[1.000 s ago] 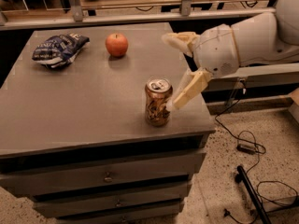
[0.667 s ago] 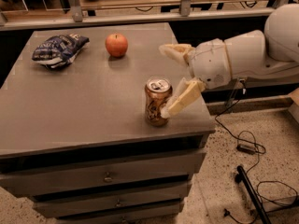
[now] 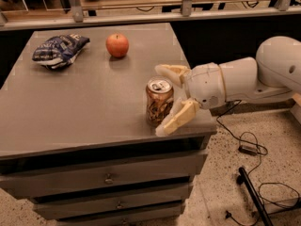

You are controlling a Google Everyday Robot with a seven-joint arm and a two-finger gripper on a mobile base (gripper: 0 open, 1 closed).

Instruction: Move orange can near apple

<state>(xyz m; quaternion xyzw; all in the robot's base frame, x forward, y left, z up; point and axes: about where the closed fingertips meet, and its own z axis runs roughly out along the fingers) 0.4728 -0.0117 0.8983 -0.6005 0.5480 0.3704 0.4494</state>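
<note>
The orange can (image 3: 159, 102) stands upright near the front right corner of the grey cabinet top (image 3: 89, 102). The apple (image 3: 117, 45) sits at the back, left of centre and well apart from the can. My gripper (image 3: 162, 98) comes in from the right at table height, open. One cream finger (image 3: 170, 72) lies behind the can and the other finger (image 3: 177, 118) lies in front of it, so the can sits between them. I cannot tell whether the fingers touch it.
A blue-and-white snack bag (image 3: 59, 50) lies at the back left, beside the apple. The cabinet has drawers (image 3: 108, 178) below. Cables (image 3: 249, 147) and a dark bar (image 3: 251, 197) lie on the speckled floor at the right. A rail (image 3: 141, 13) runs behind.
My gripper has dropped lower and moved left, from beside the can to straddling it with a finger on either side. The can and the apple have not moved.
</note>
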